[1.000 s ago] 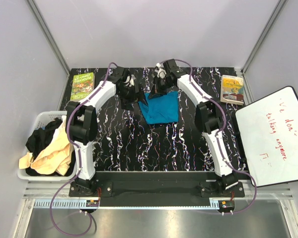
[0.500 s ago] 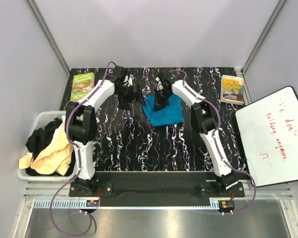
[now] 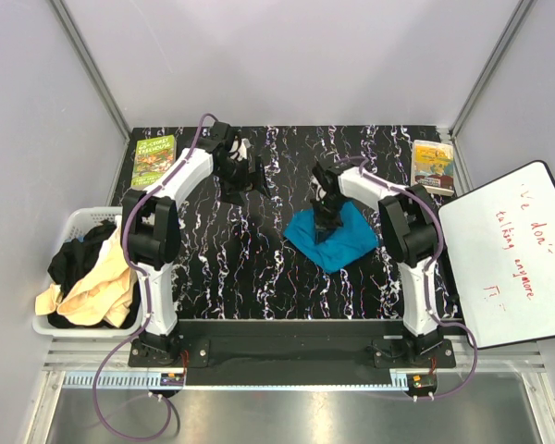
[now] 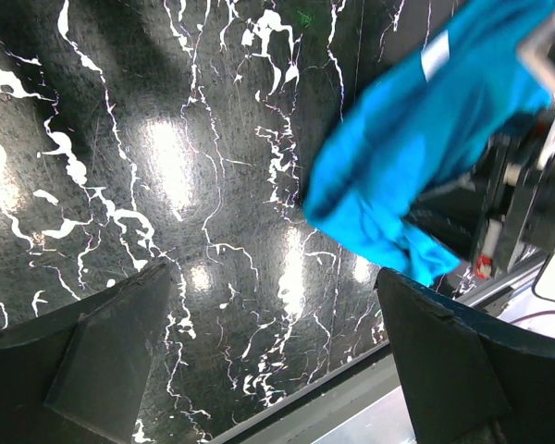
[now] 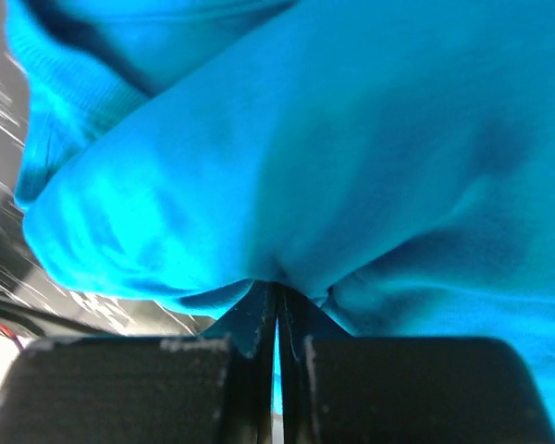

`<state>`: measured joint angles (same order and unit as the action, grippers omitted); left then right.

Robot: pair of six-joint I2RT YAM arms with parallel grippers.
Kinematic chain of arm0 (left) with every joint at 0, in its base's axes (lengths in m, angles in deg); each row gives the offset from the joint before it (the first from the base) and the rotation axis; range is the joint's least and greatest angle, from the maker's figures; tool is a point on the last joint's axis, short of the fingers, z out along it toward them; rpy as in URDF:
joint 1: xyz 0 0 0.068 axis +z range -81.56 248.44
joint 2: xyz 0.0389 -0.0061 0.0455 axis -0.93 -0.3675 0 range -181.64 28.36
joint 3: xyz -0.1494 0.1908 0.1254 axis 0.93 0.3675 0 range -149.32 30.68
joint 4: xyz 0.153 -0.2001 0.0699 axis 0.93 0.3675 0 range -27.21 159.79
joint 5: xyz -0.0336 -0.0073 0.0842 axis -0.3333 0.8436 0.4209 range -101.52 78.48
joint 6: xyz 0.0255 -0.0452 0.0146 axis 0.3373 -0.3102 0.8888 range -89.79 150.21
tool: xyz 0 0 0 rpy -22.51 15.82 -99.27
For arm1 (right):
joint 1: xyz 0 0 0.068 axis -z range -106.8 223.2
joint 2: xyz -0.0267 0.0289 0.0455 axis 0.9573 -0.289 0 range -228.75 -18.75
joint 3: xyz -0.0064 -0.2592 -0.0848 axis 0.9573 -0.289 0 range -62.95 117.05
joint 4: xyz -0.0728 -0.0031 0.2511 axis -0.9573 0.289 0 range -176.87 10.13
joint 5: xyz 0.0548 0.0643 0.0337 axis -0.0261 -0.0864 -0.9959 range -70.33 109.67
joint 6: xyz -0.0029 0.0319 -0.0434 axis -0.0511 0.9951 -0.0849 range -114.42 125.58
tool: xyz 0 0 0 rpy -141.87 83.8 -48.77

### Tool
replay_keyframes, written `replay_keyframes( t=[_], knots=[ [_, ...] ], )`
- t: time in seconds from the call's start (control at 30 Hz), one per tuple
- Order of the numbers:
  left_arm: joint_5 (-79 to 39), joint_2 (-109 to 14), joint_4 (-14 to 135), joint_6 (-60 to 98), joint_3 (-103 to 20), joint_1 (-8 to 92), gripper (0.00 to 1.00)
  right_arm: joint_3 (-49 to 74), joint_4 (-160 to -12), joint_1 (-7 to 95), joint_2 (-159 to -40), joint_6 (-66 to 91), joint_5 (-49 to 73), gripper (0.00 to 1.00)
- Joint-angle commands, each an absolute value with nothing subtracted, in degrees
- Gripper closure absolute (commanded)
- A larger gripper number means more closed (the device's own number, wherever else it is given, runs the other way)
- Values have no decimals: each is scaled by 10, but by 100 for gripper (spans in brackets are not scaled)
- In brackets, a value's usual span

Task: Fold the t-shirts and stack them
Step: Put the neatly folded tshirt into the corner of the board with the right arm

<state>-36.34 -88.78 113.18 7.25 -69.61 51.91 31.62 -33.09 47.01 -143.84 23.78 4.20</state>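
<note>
Right tool [image 5: 277,294] on crosswise teal t-shirt [image 3: 344,243]

free: table [image 3: 240,273] near-centre | blocking: teal t-shirt [image 3: 347,242] right of centre | basket [image 3: 72,222] off left edge

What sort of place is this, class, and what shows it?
Probably a robotics lab test cell: the left arm and right arm are bolted to a black marbled table, plain panel walls enclose it, and a handwritten whiteboard sits alongside.
</note>
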Motion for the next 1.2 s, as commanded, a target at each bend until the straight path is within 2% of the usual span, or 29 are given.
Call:
replay_keyframes(
  t=[0.0,0.13,0.27,0.63,0.9,1.17],
  knots=[
    [-374,-879,1128,85,-694,521,1,248,-312,471,-1373,225,75,100],
    [-375,-882,1128,89,-693,517,1,293,-320,471,-1343,219,85,100],
    [-373,-879,1128,89,-690,515,1,360,-319,471,-1363,210,86,100],
    [-355,-858,1129,91,-659,515,1,469,-299,471,-1512,178,140,100],
    [-356,-855,1126,92,-651,515,1,443,-294,473,-1505,176,214,100],
    [-360,-852,1127,96,-647,515,1,355,-291,485,-1483,183,292,100]
  ],
)
